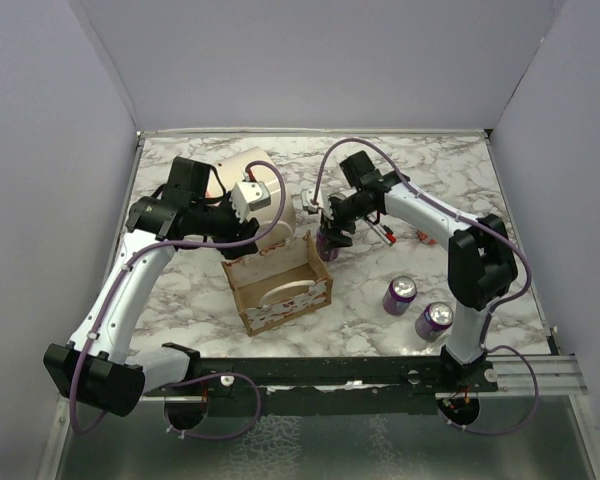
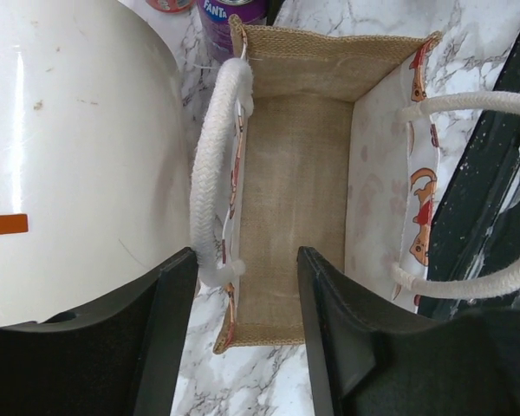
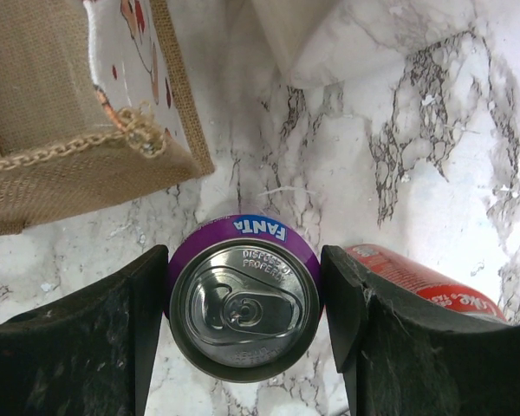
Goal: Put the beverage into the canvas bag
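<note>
The canvas bag (image 1: pixel 278 285) stands open at the table's middle, tan inside, with white loop handles. In the left wrist view the bag (image 2: pixel 295 173) is seen from above and holds nothing. My left gripper (image 1: pixel 242 243) is open over the bag's far-left end; its fingers (image 2: pixel 247 256) straddle the far wall and handle (image 2: pixel 210 173). My right gripper (image 1: pixel 332 240) is shut on an upright purple Fanta can (image 1: pixel 328 248) beside the bag's far-right corner. In the right wrist view both fingers touch the sides of the can (image 3: pixel 243 299). I cannot tell whether the can is lifted.
A large cream cylinder (image 1: pixel 245 175) lies just behind the bag, close to my left gripper. Two more purple cans (image 1: pixel 399 295) (image 1: pixel 433 320) stand at the right front. A red can (image 3: pixel 433 290) lies beside my right finger. A white crumpled thing (image 1: pixel 310 205) lies behind the bag.
</note>
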Controlling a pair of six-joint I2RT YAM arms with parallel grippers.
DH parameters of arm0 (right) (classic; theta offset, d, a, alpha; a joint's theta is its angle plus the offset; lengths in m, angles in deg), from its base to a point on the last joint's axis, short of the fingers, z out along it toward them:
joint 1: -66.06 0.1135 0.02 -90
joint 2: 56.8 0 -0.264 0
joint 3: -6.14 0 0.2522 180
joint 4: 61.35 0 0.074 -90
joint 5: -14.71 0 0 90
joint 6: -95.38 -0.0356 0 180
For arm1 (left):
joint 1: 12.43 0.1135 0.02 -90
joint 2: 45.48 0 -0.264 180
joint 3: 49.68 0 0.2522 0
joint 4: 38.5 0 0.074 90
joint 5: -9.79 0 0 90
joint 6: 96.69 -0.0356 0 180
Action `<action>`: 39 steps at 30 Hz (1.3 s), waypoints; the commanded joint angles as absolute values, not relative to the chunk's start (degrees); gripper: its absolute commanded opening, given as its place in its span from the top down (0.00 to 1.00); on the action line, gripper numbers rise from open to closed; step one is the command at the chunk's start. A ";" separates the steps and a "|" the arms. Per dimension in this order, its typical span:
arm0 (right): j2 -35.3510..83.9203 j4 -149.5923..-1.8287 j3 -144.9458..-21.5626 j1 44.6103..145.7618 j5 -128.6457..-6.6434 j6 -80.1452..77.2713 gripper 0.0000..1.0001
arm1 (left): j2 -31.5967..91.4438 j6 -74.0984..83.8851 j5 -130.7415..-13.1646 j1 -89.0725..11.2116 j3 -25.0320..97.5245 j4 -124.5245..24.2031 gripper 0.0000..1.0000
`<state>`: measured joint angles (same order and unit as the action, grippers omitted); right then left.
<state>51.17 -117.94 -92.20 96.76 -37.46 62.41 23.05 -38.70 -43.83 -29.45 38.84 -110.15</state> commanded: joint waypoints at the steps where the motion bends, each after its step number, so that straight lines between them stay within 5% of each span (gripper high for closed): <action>1: 48.86 -118.91 -89.88 97.09 -40.84 60.71 0.53 | 23.78 -38.59 -39.52 -30.13 38.28 -109.11 0.52; 12: 37.56 -115.57 -83.37 95.43 -44.49 54.00 0.98 | 27.80 -38.02 -33.96 -34.75 37.70 -105.27 0.75; 23: 24.61 -117.84 -82.04 92.03 -50.48 49.19 0.99 | 33.65 -30.33 -31.29 -37.82 42.98 -95.91 0.82; 26: 22.41 -120.81 -85.16 92.07 -49.73 48.68 0.99 | 33.53 -28.24 -31.90 -37.84 43.53 -94.38 0.75; 33: 20.81 -127.65 -96.28 92.07 -40.75 46.39 0.99 | 30.40 -27.69 -35.86 -37.76 44.75 -94.95 0.41; 39: 21.98 -132.06 -103.35 93.72 -33.82 47.59 0.99 | 27.10 -29.32 -37.52 -33.96 43.99 -97.10 0.29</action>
